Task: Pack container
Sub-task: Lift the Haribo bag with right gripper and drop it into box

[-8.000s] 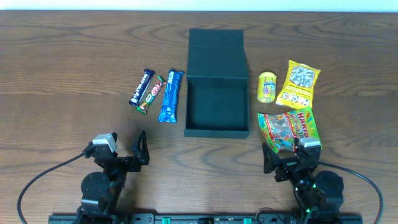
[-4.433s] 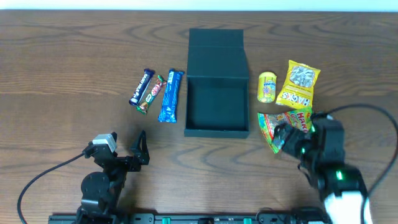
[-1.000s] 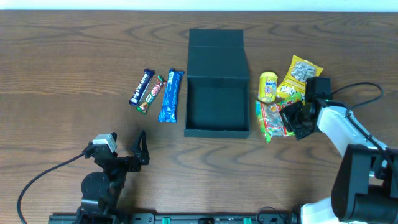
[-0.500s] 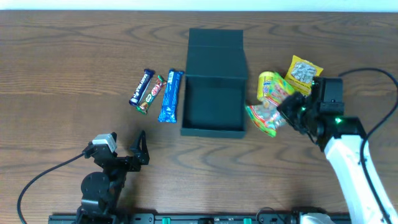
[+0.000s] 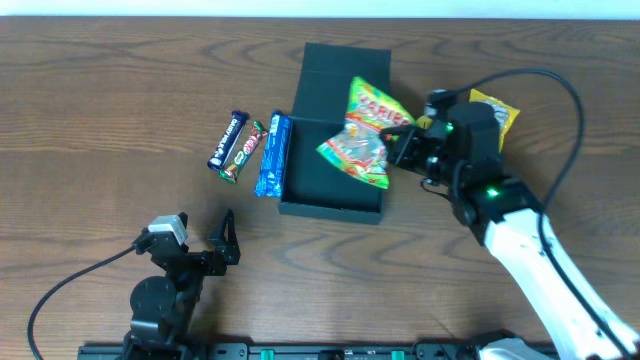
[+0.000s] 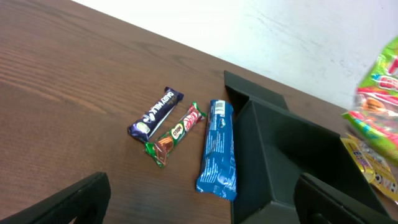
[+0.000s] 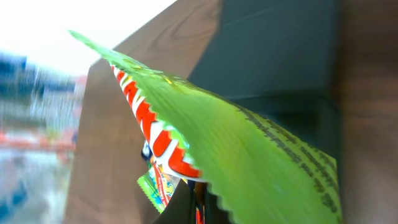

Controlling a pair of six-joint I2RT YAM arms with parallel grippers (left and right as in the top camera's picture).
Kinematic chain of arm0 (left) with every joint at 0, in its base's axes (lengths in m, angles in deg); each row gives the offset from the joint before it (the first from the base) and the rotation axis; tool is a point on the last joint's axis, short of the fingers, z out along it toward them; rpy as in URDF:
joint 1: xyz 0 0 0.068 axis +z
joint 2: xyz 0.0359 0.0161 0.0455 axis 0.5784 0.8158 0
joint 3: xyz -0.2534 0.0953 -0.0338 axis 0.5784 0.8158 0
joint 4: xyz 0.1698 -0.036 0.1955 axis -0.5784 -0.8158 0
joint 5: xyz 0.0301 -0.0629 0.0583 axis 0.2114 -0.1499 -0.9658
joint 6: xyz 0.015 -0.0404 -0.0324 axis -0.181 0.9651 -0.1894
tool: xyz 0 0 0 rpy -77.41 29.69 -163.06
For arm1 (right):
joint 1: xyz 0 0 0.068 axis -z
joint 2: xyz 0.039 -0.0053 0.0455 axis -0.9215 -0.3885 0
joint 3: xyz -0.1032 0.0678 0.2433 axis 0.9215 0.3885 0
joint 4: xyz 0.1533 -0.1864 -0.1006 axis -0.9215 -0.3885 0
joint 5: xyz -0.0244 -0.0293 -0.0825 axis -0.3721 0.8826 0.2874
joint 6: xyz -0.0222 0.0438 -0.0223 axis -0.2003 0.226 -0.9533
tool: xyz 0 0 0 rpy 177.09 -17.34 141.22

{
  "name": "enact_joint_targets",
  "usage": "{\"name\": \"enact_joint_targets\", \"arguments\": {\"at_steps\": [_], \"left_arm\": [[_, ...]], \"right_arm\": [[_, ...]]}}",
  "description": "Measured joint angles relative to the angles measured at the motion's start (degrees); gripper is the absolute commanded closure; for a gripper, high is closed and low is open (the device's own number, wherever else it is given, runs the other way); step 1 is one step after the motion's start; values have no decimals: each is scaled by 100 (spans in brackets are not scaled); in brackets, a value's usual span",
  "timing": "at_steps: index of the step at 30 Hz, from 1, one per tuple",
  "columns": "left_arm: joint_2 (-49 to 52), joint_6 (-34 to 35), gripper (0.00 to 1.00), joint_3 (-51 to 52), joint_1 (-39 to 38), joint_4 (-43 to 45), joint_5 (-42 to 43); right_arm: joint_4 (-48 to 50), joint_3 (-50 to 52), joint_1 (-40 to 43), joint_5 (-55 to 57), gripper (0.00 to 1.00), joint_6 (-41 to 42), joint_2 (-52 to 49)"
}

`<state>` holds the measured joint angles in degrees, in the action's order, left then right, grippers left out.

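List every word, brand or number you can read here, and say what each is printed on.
"DAIRY MILK": white letters on the dark purple bar.
"MILO": on the green bar, small, so probably but not certainly.
Blue bar: print too small to read.
Gummy bag: red brand letters, tilted, "HARIBO".
Yellow packet: mostly hidden, unreadable.

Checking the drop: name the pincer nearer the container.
Right. The right pincer is at the right side of the container, shut on the gummy bag over its opening. The left pincer sits open near the front edge of the table, apart from it.
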<state>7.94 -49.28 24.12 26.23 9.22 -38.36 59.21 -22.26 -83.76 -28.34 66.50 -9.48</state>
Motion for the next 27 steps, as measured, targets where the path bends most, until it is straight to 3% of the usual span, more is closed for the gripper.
{"name": "enact_joint_targets", "arguments": {"at_steps": [5, 14, 16, 17, 19, 23, 27], "left_arm": [[0, 0, 5, 0, 0, 0, 0], [0, -2, 5, 0, 0, 0, 0], [0, 0, 5, 0, 0, 0, -2], [0, 0, 5, 0, 0, 0, 0], [0, 0, 5, 0, 0, 0, -2], [0, -2, 5, 0, 0, 0, -2], [0, -2, 5, 0, 0, 0, 0]], "right_arm": [[468, -7, -267, -752, 98, -796, -752], [876, -7, -531, -1097, 96, -1180, -1648], [866, -7, -573, -1097, 39, -1121, -1681], [874, -7, -575, -1119, 17, -1119, -1687], [914, -31, -586, -1143, 3, -1113, -1687], [920, -96, -581, -1158, 8, -1049, -1687], [846, -262, -566, -1123, 27, -964, -1670]]}}
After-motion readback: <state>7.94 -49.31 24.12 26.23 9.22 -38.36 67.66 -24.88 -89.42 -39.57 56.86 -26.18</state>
